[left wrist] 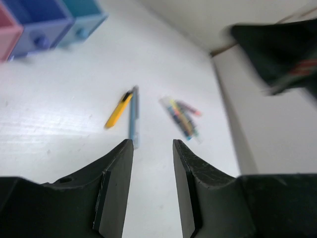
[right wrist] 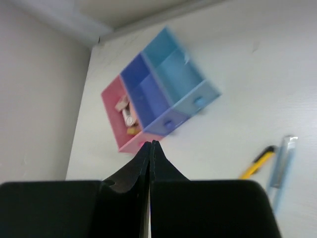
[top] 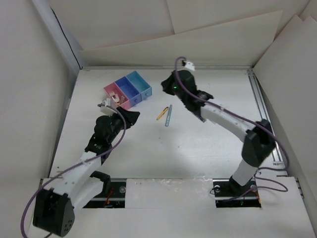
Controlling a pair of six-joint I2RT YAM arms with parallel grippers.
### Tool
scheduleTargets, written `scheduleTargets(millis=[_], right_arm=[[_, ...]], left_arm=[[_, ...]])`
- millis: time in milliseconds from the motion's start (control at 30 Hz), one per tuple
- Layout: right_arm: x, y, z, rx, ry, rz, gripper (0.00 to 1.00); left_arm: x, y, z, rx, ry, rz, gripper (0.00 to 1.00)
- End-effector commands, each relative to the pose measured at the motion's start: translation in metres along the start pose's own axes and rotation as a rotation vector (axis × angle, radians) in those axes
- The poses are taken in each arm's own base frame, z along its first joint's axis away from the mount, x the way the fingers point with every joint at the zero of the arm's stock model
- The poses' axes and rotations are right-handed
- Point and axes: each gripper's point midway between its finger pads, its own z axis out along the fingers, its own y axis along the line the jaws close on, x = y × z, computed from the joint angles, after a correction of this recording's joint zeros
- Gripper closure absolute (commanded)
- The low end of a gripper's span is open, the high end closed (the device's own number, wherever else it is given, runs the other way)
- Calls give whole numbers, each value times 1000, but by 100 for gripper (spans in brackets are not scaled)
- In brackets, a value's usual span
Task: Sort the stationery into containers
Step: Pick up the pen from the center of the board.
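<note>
The joined containers stand at the back left: pink bin (top: 113, 94), dark blue bin (top: 128, 88), light blue bin (top: 140, 83). The pink bin (right wrist: 110, 101) holds small beige blocks (right wrist: 124, 106). The dark blue bin (right wrist: 141, 89) and light blue bin (right wrist: 173, 69) look empty. A yellow pen (top: 162, 113) and a pale blue-grey pen (top: 169, 115) lie side by side mid-table. My left gripper (left wrist: 152, 144) is open and empty, short of the yellow pen (left wrist: 119, 110) and blue-grey pen (left wrist: 133, 118). My right gripper (right wrist: 150, 144) is shut and empty, above the table right of the bins.
A clear-wrapped bundle of coloured sticks (left wrist: 181, 117) lies right of the pens, hidden under my right arm (top: 218, 116) in the top view. A raised white wall (left wrist: 267, 114) bounds the table on the right. Cardboard panels stand behind.
</note>
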Motion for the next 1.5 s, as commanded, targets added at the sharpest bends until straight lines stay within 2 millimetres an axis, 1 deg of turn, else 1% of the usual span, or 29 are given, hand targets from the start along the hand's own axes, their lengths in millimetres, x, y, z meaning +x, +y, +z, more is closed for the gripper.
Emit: scheduleTargets(millis=[0,33,133,167,200,233,267,300,333,367,400,433,467,500,567,633,667,700,733,767,867,900,933,1000,1067,1100,1133,1233,1467], right_arm=[[-32,-59,-30,93,-88,20,100],[-46,-60,-50,80,-117,32,100],[-36,-94,-80,120,-103,32,99],[-31,-100,-87,129,-92,28,97],[-28,-107,-93,138,-82,28,97],[-15,-120,-100,159,-58,20,95],[-21,-125,-111,166,-70,26,90],[-18,-129,-117,171,-64,24,86],[-15,-132,-122,177,-57,22,82],[-12,-139,-131,184,-49,23,77],[-12,-140,-135,181,-52,24,70],[-10,-143,-139,184,-47,10,67],[-5,-148,-142,189,-42,8,65],[-8,-146,-148,179,-53,2,61],[-10,-159,-149,206,-63,10,60],[-8,-160,-151,192,-50,6,59],[-7,-162,-153,185,-43,12,59],[-4,-167,-152,189,-37,14,59],[-9,-163,-153,173,-55,19,57],[-3,-165,-153,170,-35,17,57],[-2,-164,-151,148,-32,23,57],[2,-164,-149,148,-18,22,57],[6,-166,-149,147,-5,21,57],[5,-164,-149,141,-12,22,57],[8,-167,-149,147,-5,21,57],[8,-167,-149,147,-5,21,57],[6,-165,-151,140,-13,22,57],[8,-165,-153,131,-7,23,57],[5,-165,-152,125,-14,28,57]], left_arm=[[26,14,20,-1,113,68,66],[23,8,28,6,121,82,66],[43,11,56,-44,222,147,62],[49,12,63,-67,245,179,55],[59,19,68,-109,287,217,50],[81,37,77,-168,374,264,48],[71,25,94,-164,373,276,48],[76,31,99,-184,401,286,48],[92,44,103,-215,456,303,46],[87,39,113,-204,454,334,46],[88,44,117,-221,461,348,46],[86,48,122,-235,455,370,46],[94,58,124,-252,483,387,46],[88,53,132,-235,478,424,46],[90,57,137,-236,498,464,48],[95,56,147,-230,515,510,48],[93,64,149,-252,514,563,48],[101,66,151,-250,532,592,48],[107,58,154,-232,543,625,48],[110,56,156,-231,542,655,48],[131,50,162,-214,585,748,46],[130,56,162,-247,591,758,46],[138,58,164,-253,605,767,46],[137,58,170,-266,601,772,46],[138,71,169,-328,612,780,46],[135,66,173,-321,600,778,48],[138,74,171,-342,615,784,49],[137,78,172,-371,608,786,54],[151,90,169,-364,666,799,72]])
